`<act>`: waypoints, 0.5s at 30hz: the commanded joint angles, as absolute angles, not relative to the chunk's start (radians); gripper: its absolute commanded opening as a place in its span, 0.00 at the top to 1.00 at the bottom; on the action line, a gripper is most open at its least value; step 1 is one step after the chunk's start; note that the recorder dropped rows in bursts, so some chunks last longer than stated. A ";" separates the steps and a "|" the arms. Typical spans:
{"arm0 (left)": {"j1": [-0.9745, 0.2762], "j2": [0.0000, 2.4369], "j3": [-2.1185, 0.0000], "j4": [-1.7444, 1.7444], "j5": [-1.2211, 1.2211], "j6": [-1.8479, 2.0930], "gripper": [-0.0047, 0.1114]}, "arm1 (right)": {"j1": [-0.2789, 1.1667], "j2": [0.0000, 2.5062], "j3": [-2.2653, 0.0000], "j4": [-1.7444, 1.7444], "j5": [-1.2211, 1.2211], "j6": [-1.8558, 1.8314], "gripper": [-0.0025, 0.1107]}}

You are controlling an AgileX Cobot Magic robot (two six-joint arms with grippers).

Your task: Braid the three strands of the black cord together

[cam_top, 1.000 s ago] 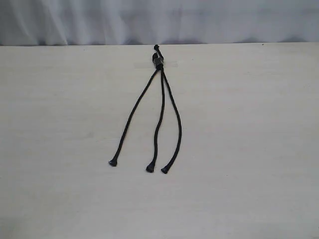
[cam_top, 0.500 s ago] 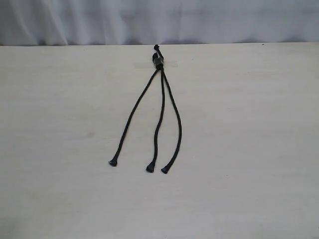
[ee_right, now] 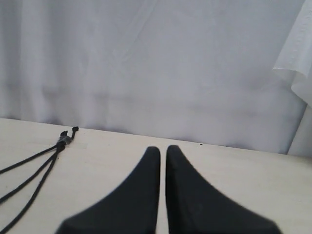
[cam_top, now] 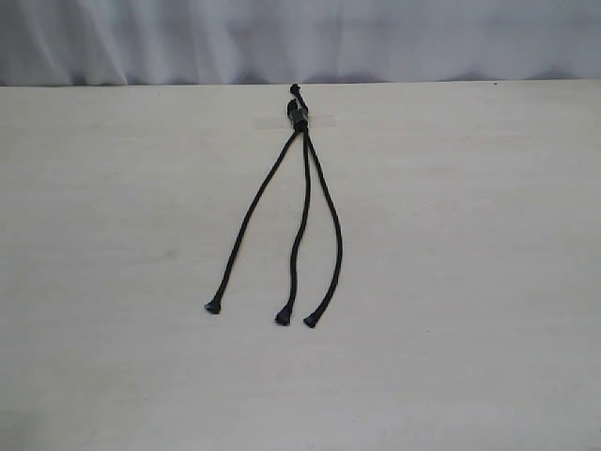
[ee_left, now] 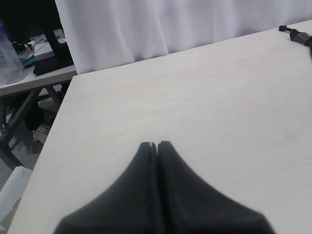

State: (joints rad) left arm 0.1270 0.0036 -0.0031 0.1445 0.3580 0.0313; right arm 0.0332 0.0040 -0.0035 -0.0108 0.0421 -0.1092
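Observation:
The black cord lies flat on the pale table [cam_top: 470, 282], its knotted head [cam_top: 299, 115] taped near the far edge. Its three strands fan toward the near side: a left strand [cam_top: 252, 214], a middle strand [cam_top: 302, 221] and a right strand [cam_top: 333, 235], uncrossed, each ending in a flared tip. Neither gripper shows in the exterior view. My left gripper [ee_left: 157, 144] is shut on nothing, above bare table far from the head [ee_left: 297, 35]. My right gripper [ee_right: 163, 148] is shut with a hairline gap, empty, apart from the head [ee_right: 63, 141] and strands [ee_right: 29, 178].
A white curtain [cam_top: 300, 38] hangs behind the table's far edge. In the left wrist view the table's side edge [ee_left: 53, 141] drops to the floor, with another table [ee_left: 34, 80] carrying a clear bottle [ee_left: 9, 61] beyond it.

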 commanded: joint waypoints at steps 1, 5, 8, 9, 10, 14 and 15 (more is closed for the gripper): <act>0.132 0.000 0.000 0.145 0.349 0.030 0.96 | 0.026 0.000 0.000 -0.016 0.037 -0.179 0.94; 0.132 0.000 0.000 0.145 0.349 0.030 0.96 | 0.026 0.000 0.000 -0.016 0.017 -0.179 0.94; 0.132 0.000 0.000 0.145 0.349 0.030 0.96 | 0.026 0.008 -0.030 0.020 0.055 -0.152 0.94; 0.132 0.000 0.000 0.145 0.349 0.030 0.96 | 0.026 0.032 -0.052 0.036 0.076 -0.152 0.94; 0.132 0.000 0.000 0.145 0.349 0.030 0.96 | 0.026 0.057 -0.077 0.045 0.098 -0.150 0.94; 0.132 0.000 0.000 0.145 0.349 0.030 0.96 | 0.026 0.211 -0.213 0.080 0.244 -0.086 0.94; 0.132 0.000 0.000 0.145 0.349 0.030 0.96 | 0.026 0.263 -0.255 0.092 0.306 -0.066 0.94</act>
State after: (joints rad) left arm 0.1270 0.0036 -0.0031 0.1445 0.3580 0.0313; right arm 0.0332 0.1596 -0.1652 0.0602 0.1790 -0.1154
